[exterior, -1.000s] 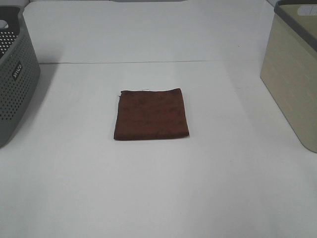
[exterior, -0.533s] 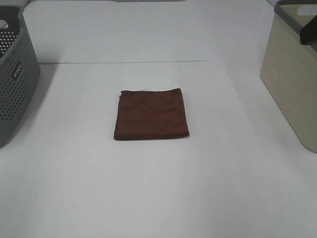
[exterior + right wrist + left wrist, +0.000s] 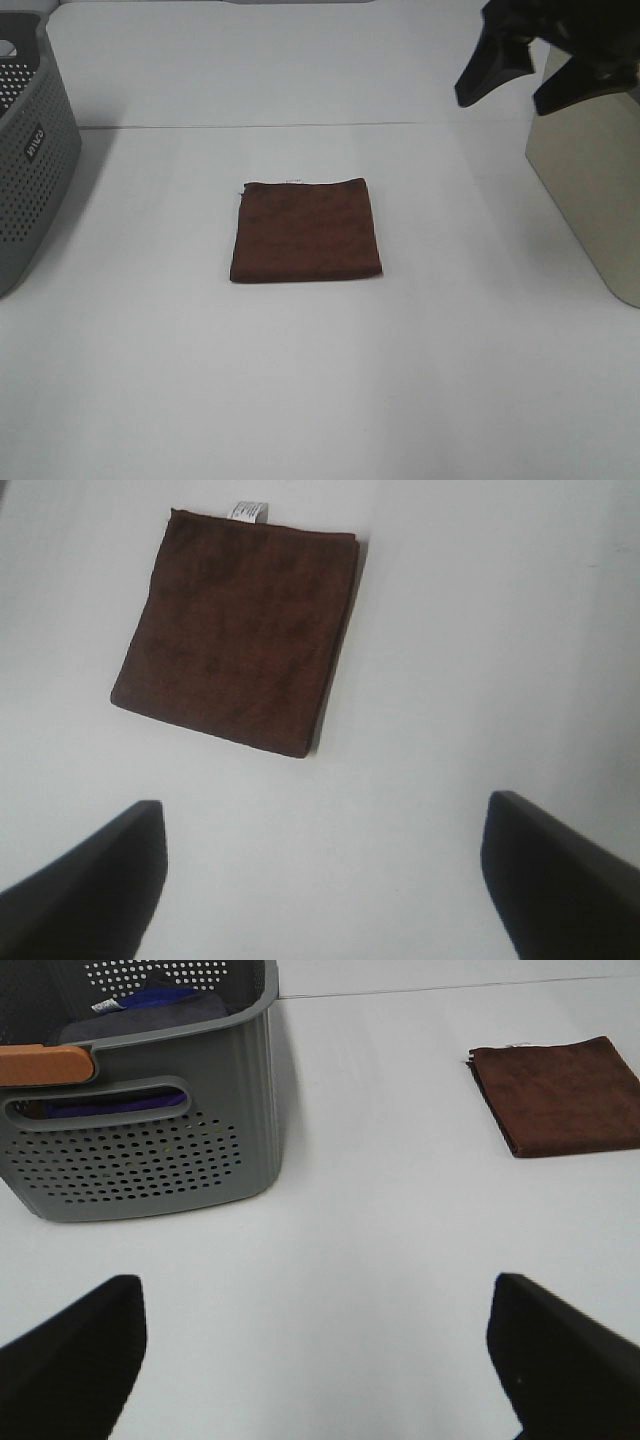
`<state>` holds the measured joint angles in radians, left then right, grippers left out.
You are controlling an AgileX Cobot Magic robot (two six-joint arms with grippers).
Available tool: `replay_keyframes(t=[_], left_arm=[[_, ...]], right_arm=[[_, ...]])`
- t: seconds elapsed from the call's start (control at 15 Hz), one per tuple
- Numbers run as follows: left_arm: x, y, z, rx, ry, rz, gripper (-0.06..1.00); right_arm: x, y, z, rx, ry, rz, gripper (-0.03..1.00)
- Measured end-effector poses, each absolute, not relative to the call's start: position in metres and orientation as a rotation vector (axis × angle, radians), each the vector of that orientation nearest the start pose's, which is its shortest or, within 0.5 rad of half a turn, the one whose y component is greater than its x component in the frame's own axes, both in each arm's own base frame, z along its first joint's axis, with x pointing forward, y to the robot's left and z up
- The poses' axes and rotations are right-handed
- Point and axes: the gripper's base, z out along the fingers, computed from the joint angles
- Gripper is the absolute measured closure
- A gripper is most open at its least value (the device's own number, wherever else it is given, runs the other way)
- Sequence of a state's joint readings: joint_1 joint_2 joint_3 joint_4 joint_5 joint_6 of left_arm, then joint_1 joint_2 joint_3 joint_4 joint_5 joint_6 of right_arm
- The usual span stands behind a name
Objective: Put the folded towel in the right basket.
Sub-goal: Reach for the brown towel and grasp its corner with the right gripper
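Note:
The dark brown folded towel (image 3: 306,230) lies flat in the middle of the white table; it also shows in the left wrist view (image 3: 560,1095) and the right wrist view (image 3: 238,645). The right basket (image 3: 595,180), beige with a dark grey rim, stands at the right edge. My right gripper (image 3: 515,85) is open and empty, high up at the top right, in front of that basket and well away from the towel (image 3: 320,880). My left gripper (image 3: 320,1360) is open and empty over bare table, out of the high view.
A grey perforated basket (image 3: 30,150) with a small label stands at the left edge; in the left wrist view (image 3: 140,1130) it holds dark blue cloth and has an orange handle. The white table (image 3: 320,380) spreads around the towel.
My right gripper has come into the high view at the top right, moving leftward from over the beige basket. The towel has not moved.

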<state>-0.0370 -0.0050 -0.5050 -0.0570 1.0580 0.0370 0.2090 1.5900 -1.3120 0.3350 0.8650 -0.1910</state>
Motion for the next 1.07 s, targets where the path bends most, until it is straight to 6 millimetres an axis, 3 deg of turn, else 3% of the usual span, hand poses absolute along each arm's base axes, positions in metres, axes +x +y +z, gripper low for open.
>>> replay_keyframes(t=[0.4,0.47,0.53,0.6,0.87,1.0,1.07], left_arm=[[-0.006,-0.004,0.279,0.078,2.029,-0.068,0.07],[-0.006,-0.004,0.279,0.078,2.029,-0.068,0.07],[-0.006,-0.004,0.279,0.078,2.029,-0.068,0.07],[-0.006,-0.004,0.279,0.078,2.029,-0.068,0.07],[-0.006,-0.004,0.279,0.078,2.029,-0.068,0.07],[-0.006,-0.004,0.279,0.078,2.029,-0.068,0.07],[-0.006,-0.004,0.279,0.078,2.029,-0.068,0.07]], right_arm=[[0.386,0.124,0.225,-0.273,2.777,0.554,0.17],[0.399,0.129,0.205,-0.244,2.810,0.600,0.17],[0.402,0.131,0.199,-0.241,2.818,0.608,0.17],[0.417,0.136,0.173,-0.232,2.852,0.626,0.17],[0.441,0.144,0.133,-0.269,2.908,0.672,0.17],[0.444,0.147,0.123,-0.279,2.923,0.699,0.17],[0.446,0.149,0.107,-0.303,2.941,0.733,0.17]])
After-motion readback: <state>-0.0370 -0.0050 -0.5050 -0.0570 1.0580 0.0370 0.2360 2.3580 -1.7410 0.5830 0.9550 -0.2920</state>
